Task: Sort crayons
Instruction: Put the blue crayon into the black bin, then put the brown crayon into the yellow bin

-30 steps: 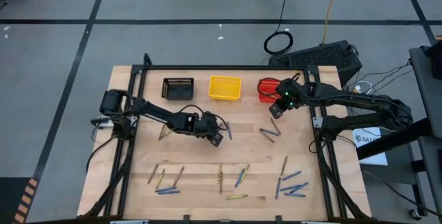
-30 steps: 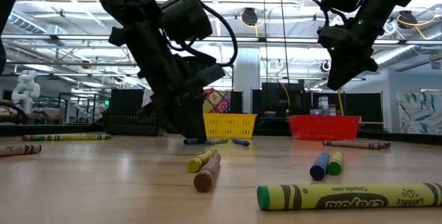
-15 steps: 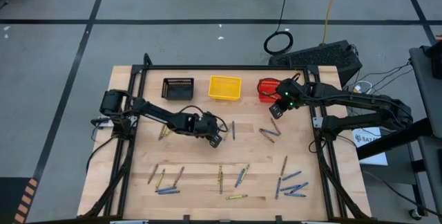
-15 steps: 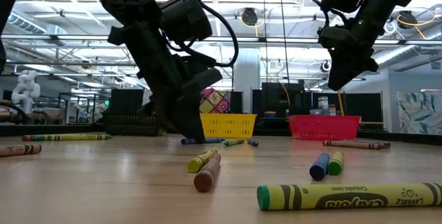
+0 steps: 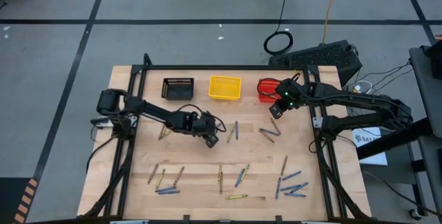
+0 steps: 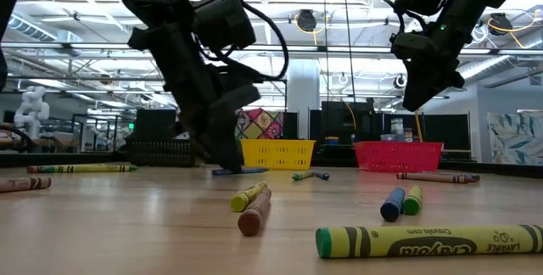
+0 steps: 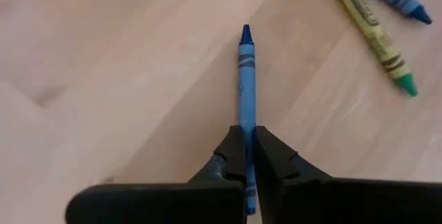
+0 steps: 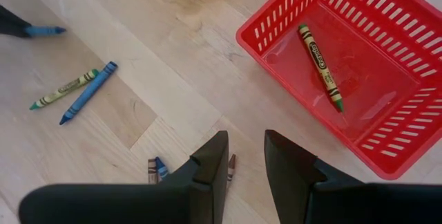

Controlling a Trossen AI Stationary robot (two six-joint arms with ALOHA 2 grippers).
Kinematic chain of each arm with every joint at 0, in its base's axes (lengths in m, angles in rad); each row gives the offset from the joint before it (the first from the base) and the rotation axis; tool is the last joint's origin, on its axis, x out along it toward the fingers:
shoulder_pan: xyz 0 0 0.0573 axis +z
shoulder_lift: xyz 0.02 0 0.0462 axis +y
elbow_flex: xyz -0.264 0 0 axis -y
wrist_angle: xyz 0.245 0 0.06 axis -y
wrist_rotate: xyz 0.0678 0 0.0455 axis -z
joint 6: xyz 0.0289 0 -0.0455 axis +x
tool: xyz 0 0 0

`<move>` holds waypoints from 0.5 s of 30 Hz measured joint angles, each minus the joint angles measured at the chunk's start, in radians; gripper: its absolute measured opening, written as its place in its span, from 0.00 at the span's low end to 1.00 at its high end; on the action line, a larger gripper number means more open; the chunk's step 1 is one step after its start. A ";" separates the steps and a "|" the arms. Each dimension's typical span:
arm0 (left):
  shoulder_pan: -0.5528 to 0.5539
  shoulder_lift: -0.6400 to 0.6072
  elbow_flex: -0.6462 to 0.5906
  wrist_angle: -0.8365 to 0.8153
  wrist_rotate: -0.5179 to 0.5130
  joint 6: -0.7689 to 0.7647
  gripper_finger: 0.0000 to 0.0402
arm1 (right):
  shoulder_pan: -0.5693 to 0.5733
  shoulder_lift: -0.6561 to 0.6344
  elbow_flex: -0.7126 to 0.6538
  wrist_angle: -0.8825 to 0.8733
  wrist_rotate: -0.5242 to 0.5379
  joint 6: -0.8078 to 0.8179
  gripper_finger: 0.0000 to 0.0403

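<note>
Left wrist view shows the left pincer [image 7: 247, 156] closed on a blue crayon [image 7: 246, 92] lying on the worktop [image 7: 103, 65], its tip ahead. Lift it straight up, away from the two crayons beside. The right pincer [image 8: 246, 156], half open and empty, hangs beside the red basket [image 8: 387, 30].

Both arms were matte black, built of slim tubular links joined by thick rounded housings. A looped black cable arched over the left arm's wrist, behind the left gripper [image 5: 213, 140]. Small green lights glowed on the wrist block of the right gripper [image 5: 275, 113]. Each gripper's two dark fingers [image 8: 210, 163] were broad at the base and tapered to blunt, angular tips.
</note>
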 joint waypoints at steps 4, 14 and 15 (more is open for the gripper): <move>0.015 -0.053 0.005 0.014 -0.005 0.046 0.00 | 0.000 0.000 0.000 0.000 0.001 0.000 0.20; 0.123 -0.126 0.005 0.034 -0.013 0.176 0.01 | 0.000 0.000 0.000 0.000 0.002 0.018 0.20; 0.136 -0.133 0.005 0.037 -0.009 0.177 0.01 | 0.000 0.000 0.000 0.000 0.002 0.018 0.20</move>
